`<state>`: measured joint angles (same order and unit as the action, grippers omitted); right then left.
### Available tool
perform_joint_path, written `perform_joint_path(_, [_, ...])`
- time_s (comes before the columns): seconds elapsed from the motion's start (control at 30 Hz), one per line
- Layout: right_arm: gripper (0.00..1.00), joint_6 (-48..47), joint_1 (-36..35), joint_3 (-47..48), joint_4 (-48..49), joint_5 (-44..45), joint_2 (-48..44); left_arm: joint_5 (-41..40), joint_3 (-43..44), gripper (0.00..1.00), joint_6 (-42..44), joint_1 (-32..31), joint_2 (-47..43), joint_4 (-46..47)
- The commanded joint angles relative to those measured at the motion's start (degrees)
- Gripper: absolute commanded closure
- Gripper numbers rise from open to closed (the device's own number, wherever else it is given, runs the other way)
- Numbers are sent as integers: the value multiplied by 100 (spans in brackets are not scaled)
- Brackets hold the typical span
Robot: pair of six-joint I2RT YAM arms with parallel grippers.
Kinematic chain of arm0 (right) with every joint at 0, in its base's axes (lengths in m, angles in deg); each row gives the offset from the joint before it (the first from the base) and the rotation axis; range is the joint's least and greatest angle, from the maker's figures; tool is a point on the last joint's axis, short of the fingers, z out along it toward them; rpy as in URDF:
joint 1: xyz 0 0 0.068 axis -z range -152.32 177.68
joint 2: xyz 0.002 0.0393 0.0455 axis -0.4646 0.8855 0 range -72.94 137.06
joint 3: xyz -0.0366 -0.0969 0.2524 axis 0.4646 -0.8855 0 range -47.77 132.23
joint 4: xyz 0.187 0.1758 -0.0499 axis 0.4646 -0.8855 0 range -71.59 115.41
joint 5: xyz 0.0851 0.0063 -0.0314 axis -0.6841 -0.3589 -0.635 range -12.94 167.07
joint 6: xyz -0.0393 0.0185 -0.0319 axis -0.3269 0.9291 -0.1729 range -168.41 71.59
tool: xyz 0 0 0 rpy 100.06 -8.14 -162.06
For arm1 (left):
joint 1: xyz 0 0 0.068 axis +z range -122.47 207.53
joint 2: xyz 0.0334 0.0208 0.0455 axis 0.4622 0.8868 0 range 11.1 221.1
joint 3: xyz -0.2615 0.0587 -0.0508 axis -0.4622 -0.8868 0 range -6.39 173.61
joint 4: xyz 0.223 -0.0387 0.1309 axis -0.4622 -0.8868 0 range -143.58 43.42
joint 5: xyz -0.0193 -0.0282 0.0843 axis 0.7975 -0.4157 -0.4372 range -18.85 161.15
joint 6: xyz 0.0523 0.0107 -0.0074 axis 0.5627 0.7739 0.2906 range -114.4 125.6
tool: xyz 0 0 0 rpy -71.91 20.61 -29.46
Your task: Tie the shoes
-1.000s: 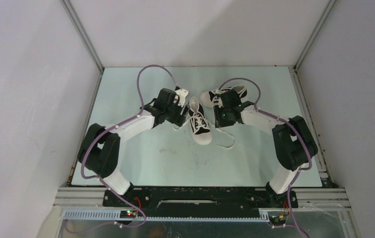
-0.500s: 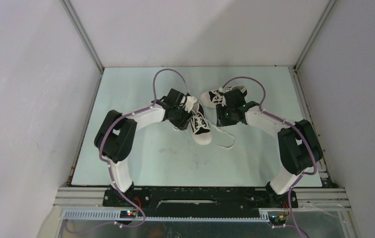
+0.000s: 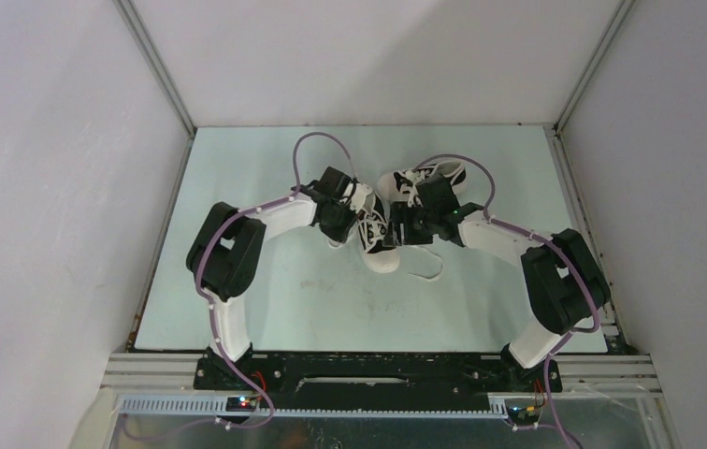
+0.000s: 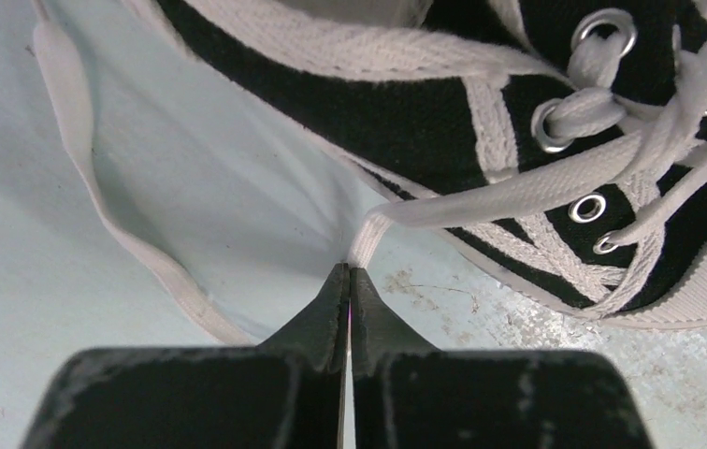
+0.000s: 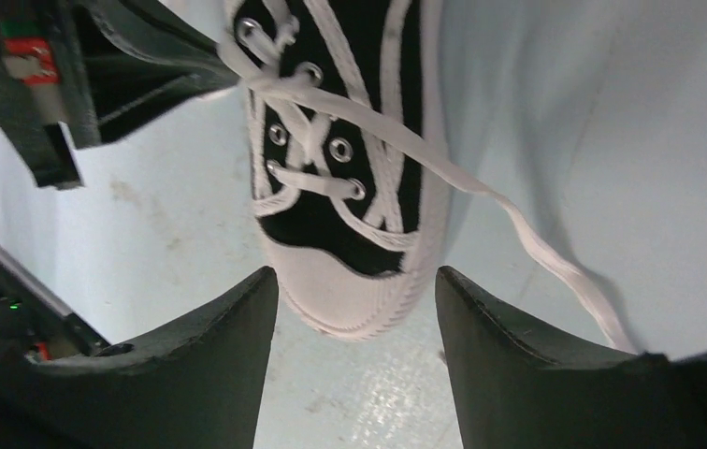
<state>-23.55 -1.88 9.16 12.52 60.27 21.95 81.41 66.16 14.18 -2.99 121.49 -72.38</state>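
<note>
Near shoe (image 3: 380, 241) sits centre of counter (image 3: 266, 290), toe twd us; 2nd shoe (image 3: 429, 176) just behind. L fingers (image 4: 326, 313) clenched on lace (image 4: 481, 195), prob. to draw a loop. R fingers (image 5: 223, 351) spread, empty, over toe cap (image 5: 350, 290); we judge they're placed to take other lace (image 5: 527, 234).

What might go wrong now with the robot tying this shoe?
1. The left hand pinches the lace only with its very tips, so it may slip free when pulled.
2. Nothing pins the shoe; the right hand hangs open over its toe, so a tug might drag the shoe.
3. The other lace lies flat on the table, probably hard to pick up.
</note>
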Motion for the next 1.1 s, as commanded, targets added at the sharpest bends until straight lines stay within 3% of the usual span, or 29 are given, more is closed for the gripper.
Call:
perform_joint_path(0.0, [36,399,-2,16,740,-417,205,-161,-281,100,-342,3,-330,177])
perform_joint_path(0.27, [39,401,5,19,897,-144,565,206,-1017,100,-813,116,-1131,1069])
perform_joint_path(0.4, [48,332,-5,20,874,-113,692,211,-1283,100,-1082,117,-1403,1364])
perform_joint_path(0.57, [79,212,-159,15,666,204,574,237,-1516,100,-1216,117,-1634,1534])
perform_joint_path(0.7, [97,126,-299,5,431,451,396,247,-1669,100,-1282,110,-1848,1574])
perform_joint_path(1.07, [100,204,-528,-893,341,414,-623,322,-2720,100,-1900,-144,-2892,1973])
